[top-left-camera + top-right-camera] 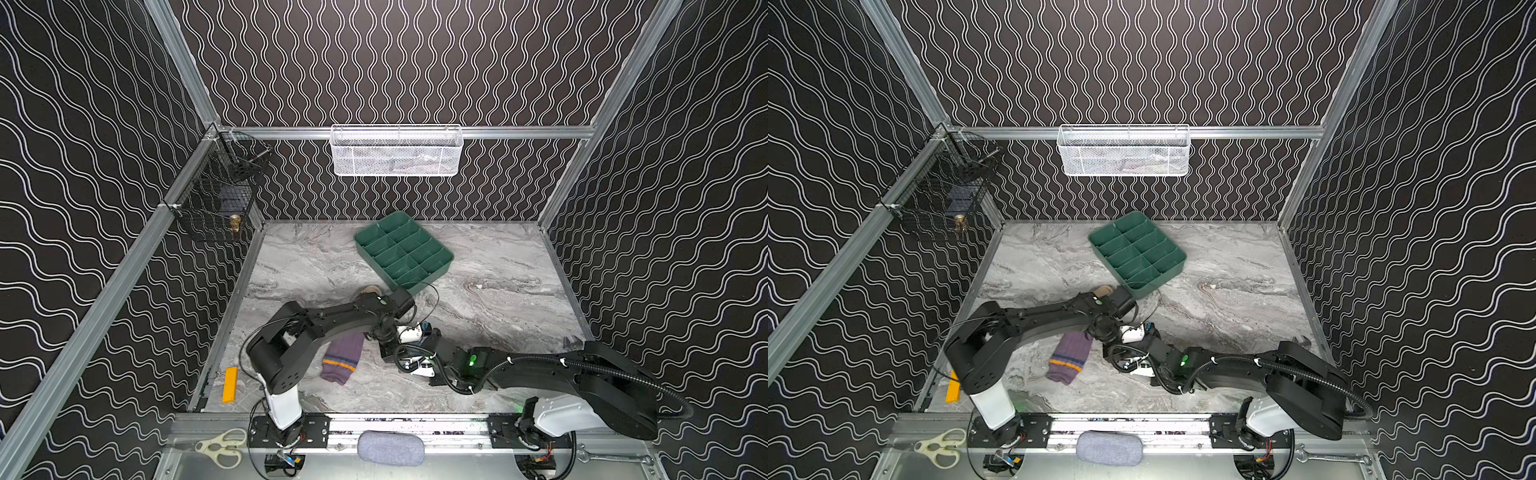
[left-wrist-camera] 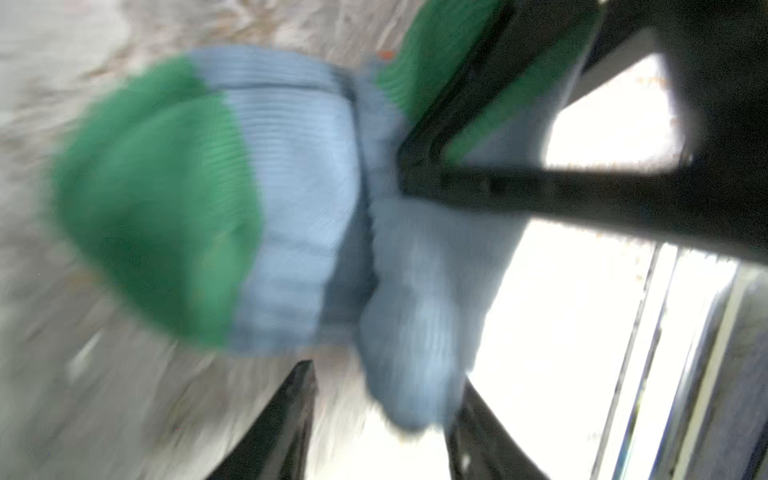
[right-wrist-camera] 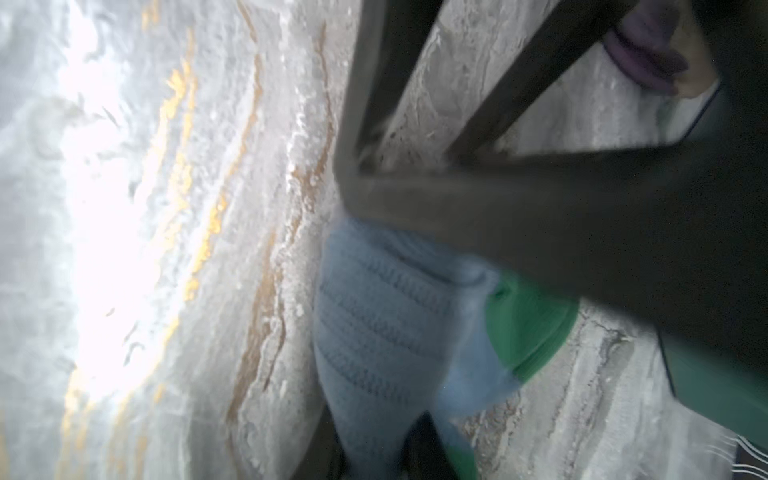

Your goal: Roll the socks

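Note:
The light blue sock (image 2: 299,199) with green toe and heel shows blurred in the left wrist view, bunched and folded on the marble. My left gripper (image 2: 386,376) is open, and a fold of that sock lies between its spread fingers. My right gripper (image 3: 374,419) is shut on the light blue sock (image 3: 386,316). The two grippers meet over it. In both top views the arms hide this sock. The purple sock (image 1: 340,361) (image 1: 1069,359) lies flat to the left under my left arm, with its tan toe (image 1: 370,289) poking out behind.
A green divided tray (image 1: 440,266) sits just behind the grippers. A white mesh basket (image 1: 395,151) hangs on the back wall and a black wire basket (image 1: 216,208) on the left wall. A yellow block (image 1: 230,384), scissors (image 1: 222,446) and a grey pad (image 1: 390,446) lie at the front.

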Available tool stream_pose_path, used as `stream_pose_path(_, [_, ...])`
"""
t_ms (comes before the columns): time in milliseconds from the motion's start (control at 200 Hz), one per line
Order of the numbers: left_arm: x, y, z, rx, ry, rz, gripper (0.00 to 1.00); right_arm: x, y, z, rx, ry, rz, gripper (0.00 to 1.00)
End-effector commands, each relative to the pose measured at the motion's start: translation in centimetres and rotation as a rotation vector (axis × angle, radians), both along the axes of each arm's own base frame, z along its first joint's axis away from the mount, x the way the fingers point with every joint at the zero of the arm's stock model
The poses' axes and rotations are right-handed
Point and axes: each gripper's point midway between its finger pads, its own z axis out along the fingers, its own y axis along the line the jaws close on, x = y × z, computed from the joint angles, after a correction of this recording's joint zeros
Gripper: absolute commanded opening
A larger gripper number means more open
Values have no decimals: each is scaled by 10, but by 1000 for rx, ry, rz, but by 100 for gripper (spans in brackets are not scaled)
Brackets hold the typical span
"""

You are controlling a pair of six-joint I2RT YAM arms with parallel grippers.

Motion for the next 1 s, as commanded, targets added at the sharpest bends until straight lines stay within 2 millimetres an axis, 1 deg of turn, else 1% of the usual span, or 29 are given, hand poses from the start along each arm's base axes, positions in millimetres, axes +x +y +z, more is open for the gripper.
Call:
stream_pose_path(0, [11, 17, 12, 39, -90, 62, 53, -42, -27, -25, -108, 246, 1, 0])
stream_pose_path(20, [15, 20, 17, 34, -119, 81, 53, -43, -26, -24, -106, 255, -1, 0])
stream_pose_path(100, [40, 30, 41, 1, -272, 196, 54, -46, -25, -23, -101, 294, -5, 0])
stream_pose_path(155, [60, 40, 66, -29, -410, 289, 55, -47, -25, -22, -100, 324, -12, 0])
stream_pose_path(225, [77, 54, 100, -71, -571, 388, 59, -47, -23, -20, -95, 372, -22, 0])
stream_pose_path(290, [90, 73, 129, -88, -724, 470, 68, -46, -24, -18, -99, 404, -36, 0])
stream_pose_path(330, [95, 85, 145, -89, -815, 499, 75, -45, -24, -17, -109, 415, -39, 0])
stream_pose_path(380, [102, 100, 164, -77, -925, 539, 88, -42, -26, -17, -124, 423, -55, 0])
stream_pose_path(435, [106, 114, 184, -60, -1019, 566, 98, -39, -27, -15, -128, 441, -63, 0])
stream_pose_path(545, [110, 134, 220, -68, -1148, 626, 99, -32, -28, -10, -116, 469, -85, 0])
stream_pose_path(621, [109, 150, 248, -104, -1240, 710, 99, -28, -28, -9, -117, 508, -99, 0])
stream_pose_path(696, [98, 163, 277, -196, -1308, 768, 99, -23, -28, -9, -127, 556, -119, 0])
stream_pose_path(756, [85, 163, 295, -301, -1316, 736, 99, -20, -28, -10, -139, 592, -130, 0])
stream_pose_path(811, [62, 142, 302, -434, -1248, 563, 99, -15, -27, -12, -146, 613, -143, 0])
stream_pose_path(831, [49, 128, 302, -489, -1197, 457, 99, -13, -26, -12, -146, 619, -146, 0])
stream_pose_path(836, [47, 127, 301, -491, -1191, 441, 99, -13, -26, -12, -146, 619, -146, 0])
stream_pose_path(851, [34, 114, 300, -538, -1142, 345, 99, -10, -25, -12, -146, 624, -147, 0])
stream_pose_path(876, [13, 99, 295, -586, -1059, 202, 99, -8, -25, -13, -149, 626, -152, 0])
stream_pose_path(921, [-19, 80, 284, -632, -932, 5, 99, 0, -22, -15, -146, 618, -159, 0])
stream_pose_path(956, [-34, 71, 273, -635, -826, -84, 99, 6, -21, -17, -148, 609, -158, 0])
stream_pose_path(996, [-42, 65, 259, -602, -720, -132, 97, 14, -20, -20, -150, 583, -159, 0])
